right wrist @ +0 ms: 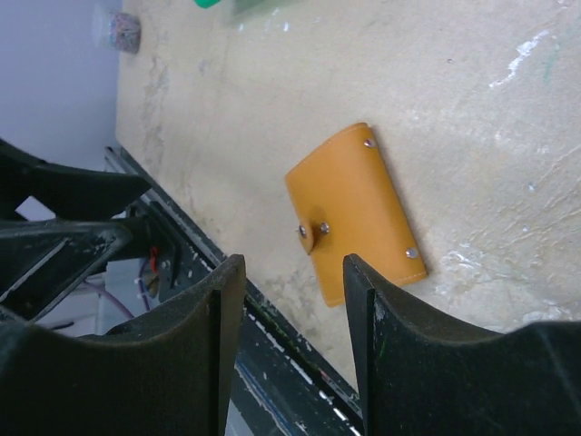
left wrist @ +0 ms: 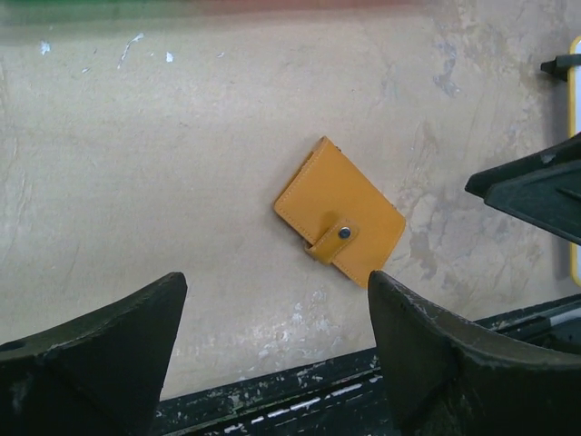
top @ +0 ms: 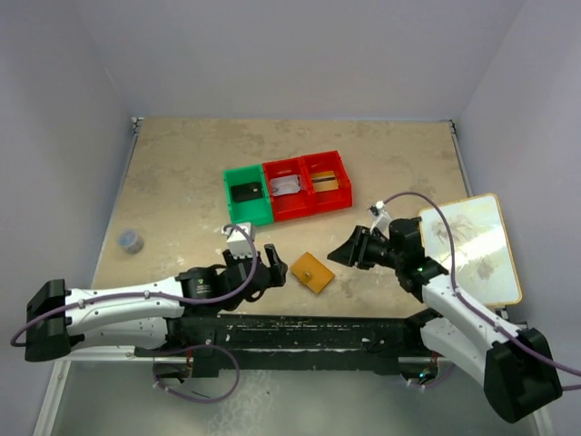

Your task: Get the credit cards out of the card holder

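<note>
- The card holder (left wrist: 340,213) lay folded shut on the table (top: 182,182), orange outer face up and turned at a slant to the table's near edge.
- Its little tab (left wrist: 331,242) was unsnapped and stood up off the holder.
- The holder sat near the table's front rail, between the two grippers and touching neither.
- The left gripper (left wrist: 277,282) hovered just left of the holder with its two dark fingers spread wide, nothing between them.
- The right gripper (right wrist: 292,265) hung just right of the holder, its fingers parted by a narrower gap and also holding nothing.
- Both grippers pointed inward toward the holder, and each wrist view caught the other gripper's fingers at its edge.
- Farther back on the table stood three small bins in a row, side by side and touching.
- The green bin (top: 231,207) on the left held a black card (top: 245,192) lying flat.
- The middle red bin (top: 292,211) held a pale grey-white card (top: 287,186).
- The right red bin (top: 343,173) held a gold-tan card (top: 327,181).
- A large white board (top: 472,245) with a tan edge lay at the table's right side, partly under the right arm.
- A small grey object (top: 130,240) sat near the left edge, too small to make out.
</note>
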Controlling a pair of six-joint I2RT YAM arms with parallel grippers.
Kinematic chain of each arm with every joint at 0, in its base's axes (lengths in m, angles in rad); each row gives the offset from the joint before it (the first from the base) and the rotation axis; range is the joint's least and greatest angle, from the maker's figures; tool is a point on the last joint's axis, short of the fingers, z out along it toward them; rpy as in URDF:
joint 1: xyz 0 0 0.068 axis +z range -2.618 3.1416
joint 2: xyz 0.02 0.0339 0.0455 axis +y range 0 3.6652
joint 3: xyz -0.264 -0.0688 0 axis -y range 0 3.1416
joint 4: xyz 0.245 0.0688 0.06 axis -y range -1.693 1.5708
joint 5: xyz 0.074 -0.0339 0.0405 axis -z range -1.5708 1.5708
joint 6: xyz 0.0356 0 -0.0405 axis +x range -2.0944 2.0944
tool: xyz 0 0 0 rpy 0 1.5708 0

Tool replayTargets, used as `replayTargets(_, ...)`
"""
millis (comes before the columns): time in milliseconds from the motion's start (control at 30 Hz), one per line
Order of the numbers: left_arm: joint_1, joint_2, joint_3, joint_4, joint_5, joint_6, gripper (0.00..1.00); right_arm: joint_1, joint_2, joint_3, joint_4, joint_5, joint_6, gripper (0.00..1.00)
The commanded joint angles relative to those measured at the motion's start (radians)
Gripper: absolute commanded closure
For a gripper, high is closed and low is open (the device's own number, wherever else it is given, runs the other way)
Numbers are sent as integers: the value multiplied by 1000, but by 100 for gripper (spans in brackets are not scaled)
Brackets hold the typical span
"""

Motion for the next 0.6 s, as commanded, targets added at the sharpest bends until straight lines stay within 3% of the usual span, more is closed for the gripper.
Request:
replayTargets(0,0,-38,-9,-92,-51,-226,21,9,-71,22,-34,-32,9,50)
replayTargets(100,0,40,62,-211,-76,-446,23,9,-69,37,-74,-8,-10,50)
replayTargets(233,0,204,214,-219,-40,-508,24,12,-37,56,-129,37,-23,50)
replayTargets(433,11,473,437,-354,-9,-650,24,15,-60,69,-182,83,-3,48)
replayTargets(567,60,584,467,-330,117,-670,26,15,-102,98,-257,185,-14,46)
